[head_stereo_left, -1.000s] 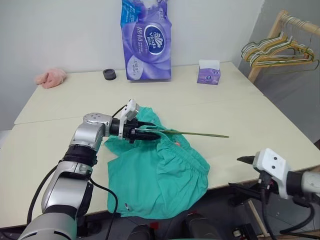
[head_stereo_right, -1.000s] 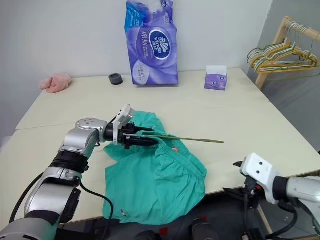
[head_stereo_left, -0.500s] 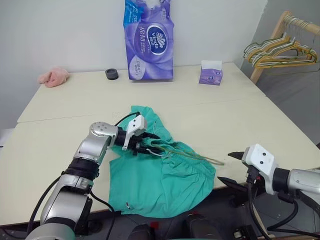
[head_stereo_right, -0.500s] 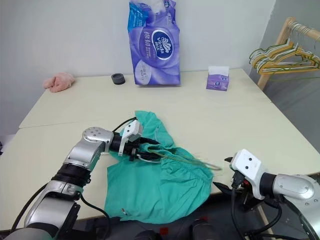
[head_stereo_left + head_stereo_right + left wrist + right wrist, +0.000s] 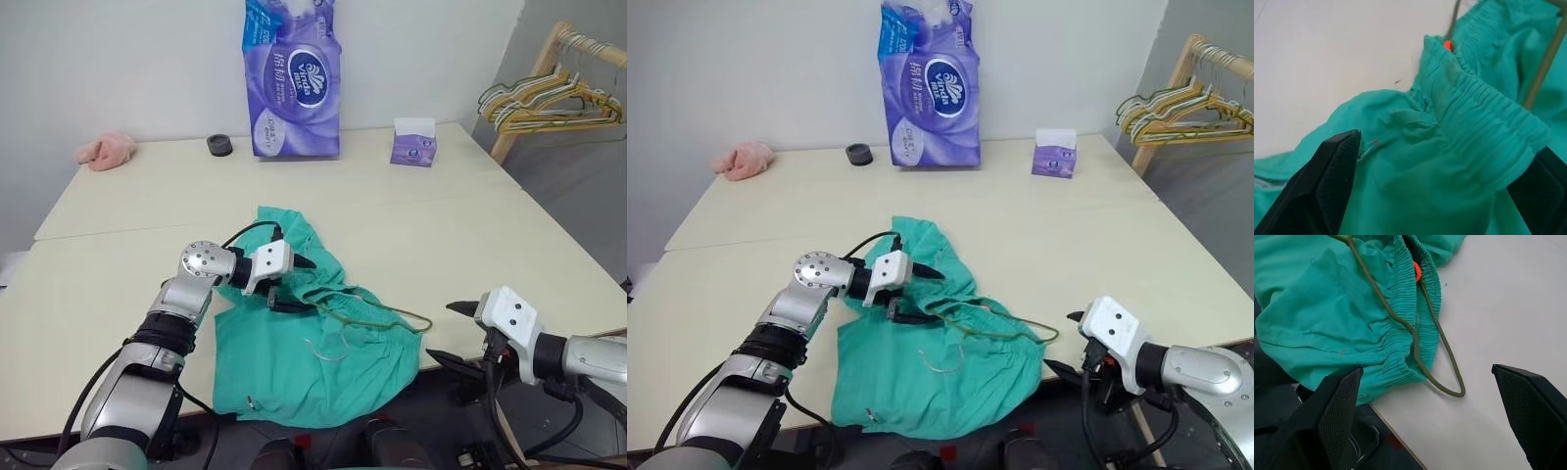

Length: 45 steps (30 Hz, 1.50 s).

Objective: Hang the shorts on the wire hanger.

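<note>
1. The teal-green fabric shorts (image 5: pixel 313 333) with a gathered elastic waistband lie crumpled on the pale counter (image 5: pixel 470 225), at its near edge, with one leg drooping over that edge.
2. The thin olive-grey wire hanger (image 5: pixel 377 315) has its far end tucked into the waistband; the other end loops onto the bare counter just beside the shorts, and its curved hook (image 5: pixel 942 360) rests on the fabric.
3. The left claw (image 5: pixel 290 284) sits over the far part of the shorts with its two black fingers spread wide apart and ungripped fabric between them; the left wrist view shows the gathered waistband in the gap.
4. The right claw (image 5: pixel 466 309) hangs just off the counter's near right corner, fingers wide apart and empty, pointing toward the hanger's looped end.
5. Along the far edge stand a tall purple tissue pack (image 5: pixel 291 78), a small black round object (image 5: pixel 219 145) and a small purple tissue box (image 5: pixel 412 143).
6. A pink fluffy cloth (image 5: pixel 105 150) lies at the far left corner.
7. A cluster of yellow and green hangers (image 5: pixel 544 101) hangs on a wooden rack beyond the right edge.
</note>
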Each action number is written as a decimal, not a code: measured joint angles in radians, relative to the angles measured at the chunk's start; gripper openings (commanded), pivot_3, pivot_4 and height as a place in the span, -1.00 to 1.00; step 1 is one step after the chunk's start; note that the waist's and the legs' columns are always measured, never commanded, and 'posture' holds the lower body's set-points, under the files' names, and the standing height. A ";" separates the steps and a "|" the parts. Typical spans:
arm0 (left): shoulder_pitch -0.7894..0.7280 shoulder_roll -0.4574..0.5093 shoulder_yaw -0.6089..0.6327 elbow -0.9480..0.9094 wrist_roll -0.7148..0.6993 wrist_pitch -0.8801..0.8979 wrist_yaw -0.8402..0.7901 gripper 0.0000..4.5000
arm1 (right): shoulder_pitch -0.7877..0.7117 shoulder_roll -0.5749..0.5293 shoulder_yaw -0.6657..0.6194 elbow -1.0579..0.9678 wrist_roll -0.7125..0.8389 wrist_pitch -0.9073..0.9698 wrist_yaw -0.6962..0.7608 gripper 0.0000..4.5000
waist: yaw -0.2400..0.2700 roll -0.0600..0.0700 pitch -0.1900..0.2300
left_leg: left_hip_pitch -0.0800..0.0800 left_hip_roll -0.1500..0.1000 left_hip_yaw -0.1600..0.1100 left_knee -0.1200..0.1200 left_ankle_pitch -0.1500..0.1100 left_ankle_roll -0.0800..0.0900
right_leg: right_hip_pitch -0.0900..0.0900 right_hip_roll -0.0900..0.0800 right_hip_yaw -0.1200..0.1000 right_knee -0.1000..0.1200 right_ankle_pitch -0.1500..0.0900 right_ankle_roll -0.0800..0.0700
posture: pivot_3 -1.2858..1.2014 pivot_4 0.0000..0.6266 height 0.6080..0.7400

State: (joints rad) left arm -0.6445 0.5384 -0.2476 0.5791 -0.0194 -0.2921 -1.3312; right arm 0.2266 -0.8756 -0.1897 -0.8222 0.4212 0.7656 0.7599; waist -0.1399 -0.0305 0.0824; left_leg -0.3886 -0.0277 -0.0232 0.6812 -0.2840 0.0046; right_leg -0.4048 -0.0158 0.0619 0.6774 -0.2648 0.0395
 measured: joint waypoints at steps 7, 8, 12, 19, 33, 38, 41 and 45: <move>-0.044 -0.007 -0.028 0.127 0.064 -0.187 0.025 0.82 | 0.009 0.002 0.014 0.000 -0.007 -0.025 -0.004 1.00 | -0.001 0.000 0.000 | 0.000 0.000 0.000 0.000 0.000 0.000 | 0.000 0.000 0.000 0.000 0.000 0.000 | -0.16 -0.78 1.00; -0.047 -0.010 -0.029 0.143 0.065 -0.201 0.024 0.72 | 0.010 0.002 0.014 0.000 -0.007 -0.025 -0.005 1.00 | -0.002 0.000 0.000 | 0.000 0.000 0.000 0.000 0.000 0.000 | 0.000 0.000 0.000 0.000 0.000 0.000 | -0.16 -0.78 1.00; -0.059 -0.017 -0.034 0.179 0.070 -0.247 0.014 0.19 | 0.012 0.002 0.012 0.000 -0.006 -0.024 -0.013 1.00 | -0.002 0.000 0.000 | 0.000 0.000 0.000 0.000 0.000 0.000 | 0.000 0.000 0.000 0.000 0.000 0.000 | -0.16 -0.78 1.00; -0.097 -0.044 -0.033 0.249 0.084 -0.338 0.064 -0.79 | -0.008 0.002 -0.002 0.000 0.002 -0.009 -0.025 1.00 | -0.002 0.000 0.000 | 0.000 0.000 0.000 0.000 0.000 0.000 | 0.000 0.000 0.000 0.000 0.000 0.000 | -0.16 -0.79 1.00; -0.149 -0.057 0.051 0.256 -0.056 0.083 -0.019 -0.98 | 0.031 0.031 -0.223 -0.015 0.162 0.135 -0.022 1.00 | -0.009 -0.001 0.000 | 0.000 0.001 0.000 0.000 0.000 0.000 | 0.000 0.002 0.000 0.000 0.000 0.000 | -0.17 -0.78 1.00; -0.172 -0.051 0.081 0.250 -0.078 0.158 -0.041 -0.98 | -0.087 0.150 -0.192 0.014 0.317 0.296 -0.135 1.00 | -0.016 -0.001 0.000 | 0.000 0.001 -0.001 -0.001 0.000 0.000 | 0.000 0.002 0.000 0.000 0.000 0.000 | -0.16 -0.79 1.00; -0.173 -0.038 0.087 0.239 -0.081 0.181 -0.058 -0.98 | -0.138 0.215 -0.147 0.052 0.377 0.367 -0.196 1.00 | -0.021 0.000 0.000 | 0.000 0.001 -0.001 -0.001 0.000 0.000 | 0.000 0.002 0.000 0.000 0.000 0.000 | -0.14 -0.79 1.00; -0.171 -0.031 0.098 0.199 -0.091 0.200 -0.066 -0.98 | -0.166 0.271 -0.069 0.085 0.408 0.420 -0.260 1.00 | -0.018 0.000 0.000 | 0.000 0.001 -0.001 -0.001 0.000 0.000 | 0.000 0.001 0.000 0.000 0.000 0.000 | -0.14 -0.80 1.00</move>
State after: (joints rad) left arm -0.8156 0.5073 -0.1493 0.7778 -0.1101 -0.0917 -1.3970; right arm 0.0607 -0.6049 -0.2590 -0.7369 0.8295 1.1855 0.4999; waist -0.1575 -0.0307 0.0825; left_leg -0.3889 -0.0269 -0.0245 0.6805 -0.2841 0.0048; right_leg -0.4049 -0.0144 0.0616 0.6778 -0.2650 0.0396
